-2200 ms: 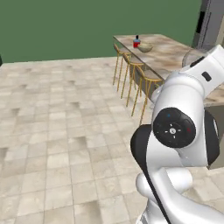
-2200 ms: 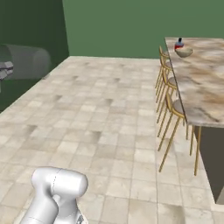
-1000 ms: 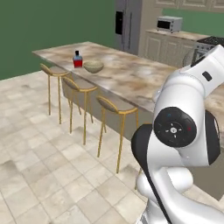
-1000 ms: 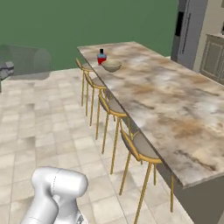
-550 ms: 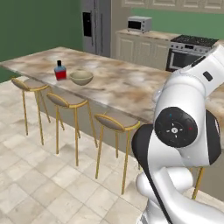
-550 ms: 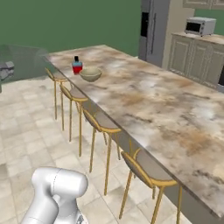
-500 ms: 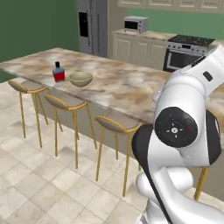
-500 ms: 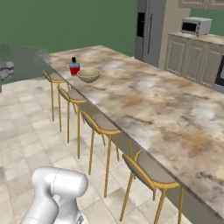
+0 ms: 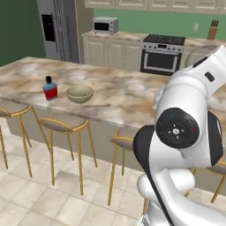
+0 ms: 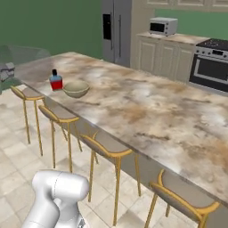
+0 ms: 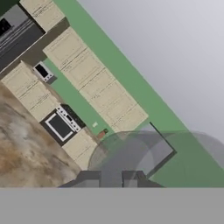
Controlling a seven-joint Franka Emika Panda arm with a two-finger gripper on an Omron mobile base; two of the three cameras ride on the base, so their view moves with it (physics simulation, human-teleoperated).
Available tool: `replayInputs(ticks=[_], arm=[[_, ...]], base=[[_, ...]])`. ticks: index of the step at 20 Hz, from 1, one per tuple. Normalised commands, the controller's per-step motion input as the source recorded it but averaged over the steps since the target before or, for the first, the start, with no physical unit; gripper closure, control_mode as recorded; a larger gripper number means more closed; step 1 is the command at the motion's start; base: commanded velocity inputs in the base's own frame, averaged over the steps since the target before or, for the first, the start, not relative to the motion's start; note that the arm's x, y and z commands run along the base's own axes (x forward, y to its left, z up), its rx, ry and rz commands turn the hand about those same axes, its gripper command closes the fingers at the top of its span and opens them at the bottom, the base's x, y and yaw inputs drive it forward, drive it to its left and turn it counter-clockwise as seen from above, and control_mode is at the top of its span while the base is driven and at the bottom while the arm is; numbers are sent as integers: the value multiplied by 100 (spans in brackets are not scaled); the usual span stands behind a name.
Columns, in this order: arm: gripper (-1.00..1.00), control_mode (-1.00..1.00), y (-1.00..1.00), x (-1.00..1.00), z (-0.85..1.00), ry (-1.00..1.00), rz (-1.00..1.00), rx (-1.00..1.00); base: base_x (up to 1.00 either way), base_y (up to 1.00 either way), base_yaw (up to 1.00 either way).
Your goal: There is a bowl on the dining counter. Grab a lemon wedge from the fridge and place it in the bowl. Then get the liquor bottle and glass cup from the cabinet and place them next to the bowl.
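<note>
Base has swung round: fridge (image 9: 59, 28) & stove now in view, camera shift only, bottle/bowl unmoved. I'm carrying the glass cup (image 11: 144, 151), pinched in gripper (image 11: 113, 178). Liquor bottle (image 9: 50, 88) sits just beside bowl (image 9: 79, 93) on dining surface (image 10: 147, 107). Next, I reckon: close in, set cup by bowl.
</note>
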Motion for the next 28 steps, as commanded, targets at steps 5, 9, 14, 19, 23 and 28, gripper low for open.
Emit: replayInputs(ticks=[5,9,14,19,23,28], arm=[[100,100,0,0,0,0,0,0],[100,100,0,0,0,0,0,0],[100,100,0,0,0,0,0,0],[100,100,0,0,0,0,0,0],[100,100,0,0,0,0,0,0],[100,100,0,0,0,0,0,0]], base=[[53,88,-41],[48,87,-41],[46,76,-41],[43,53,-44],[52,45,-44],[57,32,-39]])
